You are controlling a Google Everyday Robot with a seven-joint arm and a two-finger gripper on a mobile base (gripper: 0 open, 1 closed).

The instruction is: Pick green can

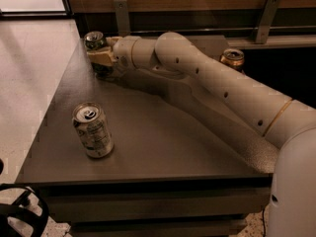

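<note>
The green can (94, 37) stands at the far left corner of the dark table (163, 142); its silver top shows above the gripper and its dark body is mostly hidden. My gripper (98, 58) reaches in from the right and is shut around the can's middle, with one beige finger (102, 57) across its front. The can's base seems to be at the table's surface.
A silver-white can (93, 130) with grey print stands near the front left of the table. An orange-gold can (232, 58) sits at the back right behind my arm (222, 90). A wooden wall with metal brackets (266, 14) runs behind the table.
</note>
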